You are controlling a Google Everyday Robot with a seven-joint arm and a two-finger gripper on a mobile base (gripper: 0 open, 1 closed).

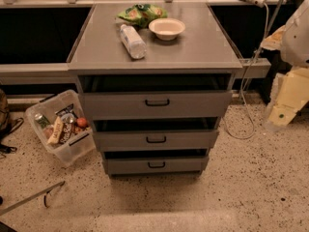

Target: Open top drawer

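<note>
The grey cabinet (154,47) stands in the middle of the camera view with three drawers. The top drawer (116,105) is the widest and tallest front, with a small black loop handle (157,102) at its centre. A dark gap shows between its front and the cabinet top. The two narrower drawers (120,141) (125,166) sit below it with like handles. My gripper (281,111) hangs at the right edge of the view, below the white arm (295,30). It is to the right of the cabinet and well apart from the handle, holding nothing that I can see.
On the cabinet top lie a water bottle (132,41), a white bowl (166,28) and a green chip bag (141,13). A clear bin (62,127) of snacks stands on the floor at the left. A white cable (247,81) hangs at the right. A strap (34,200) lies front left.
</note>
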